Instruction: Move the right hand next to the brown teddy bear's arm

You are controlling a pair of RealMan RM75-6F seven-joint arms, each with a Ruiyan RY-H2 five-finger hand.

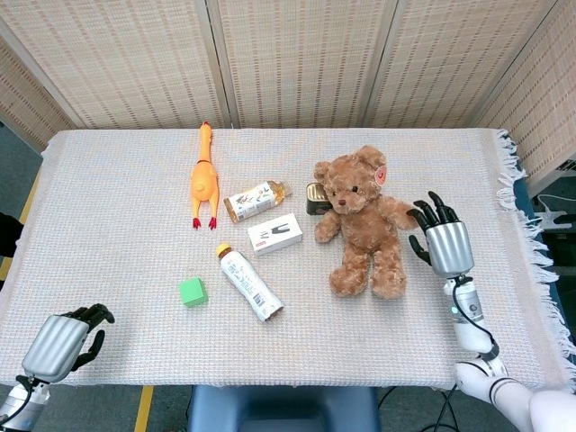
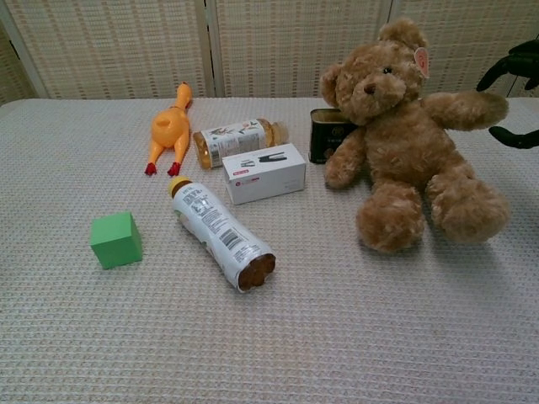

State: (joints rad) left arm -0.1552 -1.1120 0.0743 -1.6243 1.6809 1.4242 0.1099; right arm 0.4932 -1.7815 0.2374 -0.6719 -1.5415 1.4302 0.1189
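The brown teddy bear sits right of the table's middle, one arm stretched out to the right. My right hand stands just right of that arm's tip, fingers spread, holding nothing. In the chest view only its dark fingertips show at the right edge, beside the arm's end. My left hand rests at the table's near left corner with its fingers curled in and nothing in them.
A yellow rubber chicken, a lying bottle, a white box, a dark tin behind the bear, a second lying bottle and a green cube lie left of the bear. The fringed cloth edge runs along the right.
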